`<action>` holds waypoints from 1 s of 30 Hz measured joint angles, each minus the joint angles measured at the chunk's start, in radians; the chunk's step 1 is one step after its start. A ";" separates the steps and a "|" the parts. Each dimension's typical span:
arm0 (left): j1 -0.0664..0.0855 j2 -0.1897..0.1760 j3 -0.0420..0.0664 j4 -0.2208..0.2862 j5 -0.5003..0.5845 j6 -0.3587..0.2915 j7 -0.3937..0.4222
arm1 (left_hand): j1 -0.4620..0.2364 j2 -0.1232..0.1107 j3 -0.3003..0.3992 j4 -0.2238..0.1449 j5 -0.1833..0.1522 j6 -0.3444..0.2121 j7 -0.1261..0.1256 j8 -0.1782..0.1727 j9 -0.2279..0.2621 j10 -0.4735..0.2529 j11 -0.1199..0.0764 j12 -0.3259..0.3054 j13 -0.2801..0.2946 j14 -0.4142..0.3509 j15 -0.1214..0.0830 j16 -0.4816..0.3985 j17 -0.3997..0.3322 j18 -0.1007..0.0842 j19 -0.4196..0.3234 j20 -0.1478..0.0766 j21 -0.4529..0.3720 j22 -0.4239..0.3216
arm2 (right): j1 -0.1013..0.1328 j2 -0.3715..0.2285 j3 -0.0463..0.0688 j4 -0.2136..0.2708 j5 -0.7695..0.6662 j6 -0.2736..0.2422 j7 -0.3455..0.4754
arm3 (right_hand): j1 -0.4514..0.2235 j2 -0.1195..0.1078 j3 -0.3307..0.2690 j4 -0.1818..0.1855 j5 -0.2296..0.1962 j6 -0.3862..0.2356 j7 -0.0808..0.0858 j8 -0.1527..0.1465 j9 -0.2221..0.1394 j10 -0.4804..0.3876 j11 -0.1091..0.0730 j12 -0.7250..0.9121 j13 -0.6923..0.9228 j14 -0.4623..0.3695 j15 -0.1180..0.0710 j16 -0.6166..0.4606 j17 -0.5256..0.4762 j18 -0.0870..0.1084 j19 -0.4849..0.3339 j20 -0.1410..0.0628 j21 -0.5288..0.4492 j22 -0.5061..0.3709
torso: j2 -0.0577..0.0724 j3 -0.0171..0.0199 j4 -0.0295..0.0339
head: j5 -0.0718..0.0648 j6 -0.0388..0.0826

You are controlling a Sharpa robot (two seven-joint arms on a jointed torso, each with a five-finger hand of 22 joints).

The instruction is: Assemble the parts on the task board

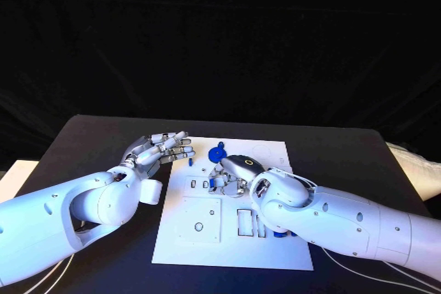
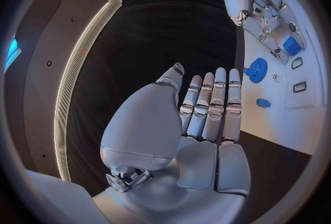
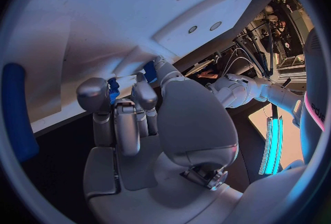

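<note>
Your black table (image 1: 101, 131) carries the white task board (image 1: 262, 246), which runs from near the table's far edge toward its near edge. Your right arm (image 1: 349, 220) crosses the board's right half, and your left arm (image 1: 64, 211) lies along the table beside the board's left edge.

Your left hand (image 1: 164, 148) sits just off the board's far left corner, fingers straight and close together, holding nothing and touching no part. Your right hand (image 1: 232, 174) is over the board's middle, fingers curled down above it. In the right wrist view a small blue part (image 3: 113, 90) shows between the fingertips (image 3: 93, 94), so it looks pinched, though I cannot tell how firmly.

The blue gear (image 1: 216, 155) stands on the board just beyond the right hand toward the far edge, nearer that hand than the left. A small blue peg (image 1: 191, 160) lies by the far left edge, close to the left hand's fingers. The next seating likely belongs to the right hand, straight beneath its fingertips.
</note>
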 measured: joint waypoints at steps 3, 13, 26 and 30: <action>0.000 0.000 0.000 0.000 0.000 0.000 0.000 | 0.000 0.000 0.000 0.000 0.000 0.000 0.000 0.000 0.000 0.000 0.000 0.000 0.000 0.000 0.000 0.000 0.000 0.000 0.000 0.000 0.000 0.000 | -0.001 -0.001 -0.001 0.002 0.000 -0.005 -0.002 | -0.001 -0.003 -0.008 0.003 0.000 -0.006 -0.002 -0.003 -0.002 -0.001 0.001 -0.001 -0.004 0.000 0.000 0.000 0.000 0.000 0.000 0.000 -0.005 -0.004 | 0.000 0.0002 -0.0001 | 0.000 0.000; 0.000 0.002 0.000 -0.004 0.000 0.001 0.000 | 0.000 0.000 0.000 0.000 0.000 0.000 0.000 0.000 0.000 0.000 0.000 0.000 0.000 0.000 0.000 0.000 0.000 0.000 0.000 0.000 0.000 0.000 | -0.014 -0.016 -0.003 0.032 0.000 -0.060 -0.003 | -0.009 -0.021 -0.027 0.022 0.008 -0.015 0.000 -0.003 -0.004 -0.004 0.005 0.003 -0.003 0.003 0.003 0.000 0.000 0.000 -0.004 0.004 -0.005 -0.003 | 0.001 0.0010 0.0000 | -0.001 -0.001; 0.000 0.005 0.000 -0.024 -0.042 0.002 -0.034 | -0.021 0.003 0.013 -0.007 0.000 0.078 -0.056 0.006 0.004 0.149 -0.071 0.018 0.013 0.367 -0.109 0.173 0.139 0.000 0.289 -0.112 0.160 0.072 | -0.017 -0.115 0.055 0.170 0.047 -0.163 0.094 | -0.014 -0.047 -0.084 0.062 0.058 -0.027 0.005 -0.003 -0.006 -0.004 0.005 0.013 -0.005 0.000 0.007 0.000 0.000 0.000 -0.004 0.004 -0.005 -0.004 | -0.003 0.0036 -0.0020 | 0.003 0.003; 0.001 0.002 0.000 -0.032 -0.119 0.002 -0.101 | -0.044 -0.020 0.012 0.002 0.000 0.112 -0.090 0.018 0.013 0.272 -0.118 0.086 0.063 0.422 -0.160 0.624 0.565 0.000 0.414 -0.165 0.292 0.146 | -0.006 -0.188 0.078 0.214 0.114 -0.158 0.147 | 0.036 -0.040 -0.079 0.049 0.061 -0.027 0.005 -0.003 -0.006 -0.010 0.006 0.004 -0.015 0.000 0.007 -0.013 0.000 0.000 -0.020 0.007 -0.028 -0.033 | -0.009 0.0075 -0.0035 | 0.008 0.000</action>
